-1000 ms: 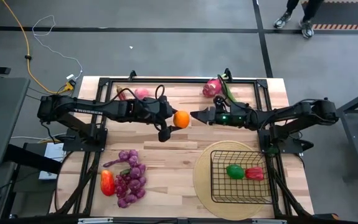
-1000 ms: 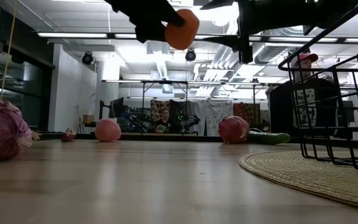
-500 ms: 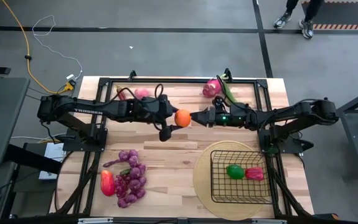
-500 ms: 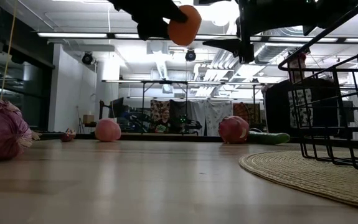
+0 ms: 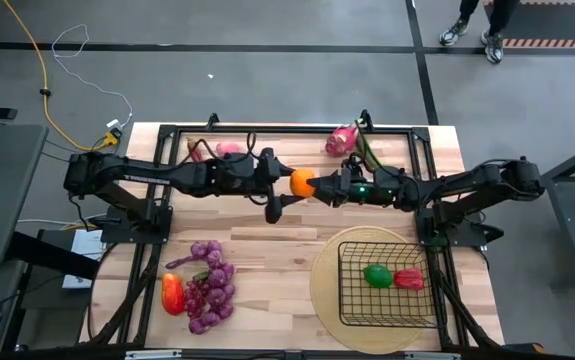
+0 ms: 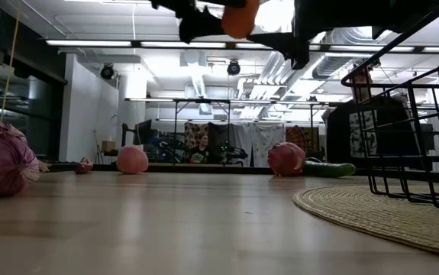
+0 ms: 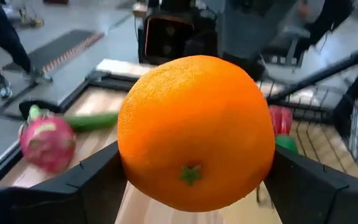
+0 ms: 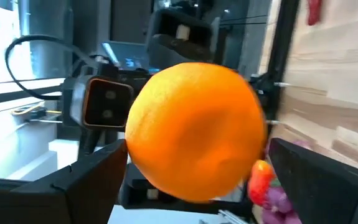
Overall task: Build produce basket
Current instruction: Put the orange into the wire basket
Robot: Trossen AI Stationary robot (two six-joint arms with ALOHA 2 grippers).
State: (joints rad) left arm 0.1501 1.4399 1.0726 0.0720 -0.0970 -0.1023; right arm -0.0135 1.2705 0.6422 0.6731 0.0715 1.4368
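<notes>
A green pepper (image 5: pixel 376 274) and a red pepper (image 5: pixel 408 279) are contained in the black wire basket (image 5: pixel 350 300), while the orange (image 5: pixel 302 182) is clamped above mid-table by the left gripper (image 5: pixel 285 187), the right gripper (image 5: pixel 319 187) being spread around it.

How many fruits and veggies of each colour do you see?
Orange: 1, round orange fruit
Pink: 2, spiky dragon fruit, round pink fruit
Green: 2, long cucumber, green pepper
Red: 3, red pepper in the black wire basket, orange-red pepper beside the grapes, red item beside the round pink fruit
Purple: 2, bunch of purple grapes, string of purple onions
Total: 10
</notes>
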